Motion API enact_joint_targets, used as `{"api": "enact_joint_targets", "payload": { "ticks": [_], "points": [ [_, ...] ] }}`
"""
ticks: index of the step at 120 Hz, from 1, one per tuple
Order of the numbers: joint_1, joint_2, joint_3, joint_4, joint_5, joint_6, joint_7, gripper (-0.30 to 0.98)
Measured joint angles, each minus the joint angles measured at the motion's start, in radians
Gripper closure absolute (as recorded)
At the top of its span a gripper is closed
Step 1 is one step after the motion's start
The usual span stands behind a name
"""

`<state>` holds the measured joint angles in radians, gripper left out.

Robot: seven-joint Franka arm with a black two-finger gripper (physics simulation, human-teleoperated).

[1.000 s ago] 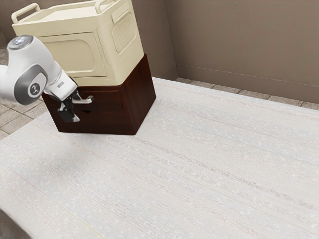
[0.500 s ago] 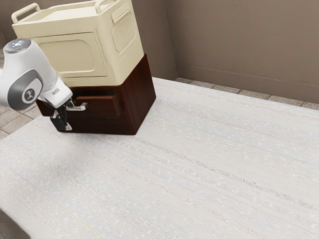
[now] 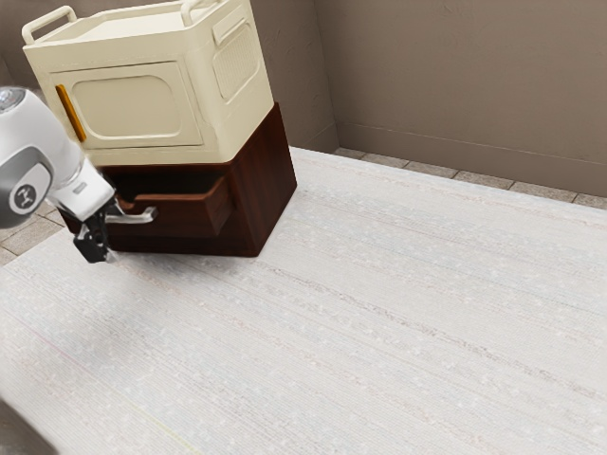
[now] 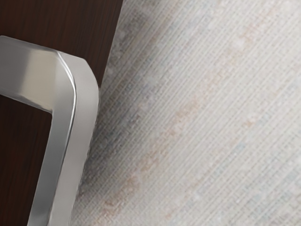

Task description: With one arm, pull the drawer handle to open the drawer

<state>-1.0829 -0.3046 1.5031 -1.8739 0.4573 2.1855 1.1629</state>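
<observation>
My gripper (image 3: 99,245) is at the metal handle (image 3: 142,216) in the exterior view, by the handle's end toward that view's left, and reaches a little below it. Dark brown wood forms the drawer (image 3: 197,214), which stands partly out of its cabinet (image 3: 268,185), with a dark gap above its front. Seen from the wrist, the handle (image 4: 70,117) is a bent metal bar standing off the brown drawer front (image 4: 56,21). How my gripper meets the handle is hidden.
On top of the cabinet rests a cream box (image 3: 223,114) with raised handles and an orange bar (image 3: 71,114) on its front. Pale, textured tabletop (image 3: 360,313) extends in front of and beside the cabinet. A brown wall (image 3: 455,85) rises behind.
The drawer has slid out of the cabinet, from flush to partly open. My gripper and the handle have moved together toward the exterior view's left and slightly down. The orange bar has come into sight.
</observation>
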Motion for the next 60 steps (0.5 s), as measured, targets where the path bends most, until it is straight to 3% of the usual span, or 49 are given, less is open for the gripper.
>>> {"api": "enact_joint_targets", "payload": {
  "ticks": [39,60],
  "points": [
    [0.408,-0.048,-0.423,-0.131,0.001,0.029,-0.006,0.03],
    [0.454,-0.069,-0.471,-0.178,0.004,0.044,-0.014,0.01]
  ]
}}
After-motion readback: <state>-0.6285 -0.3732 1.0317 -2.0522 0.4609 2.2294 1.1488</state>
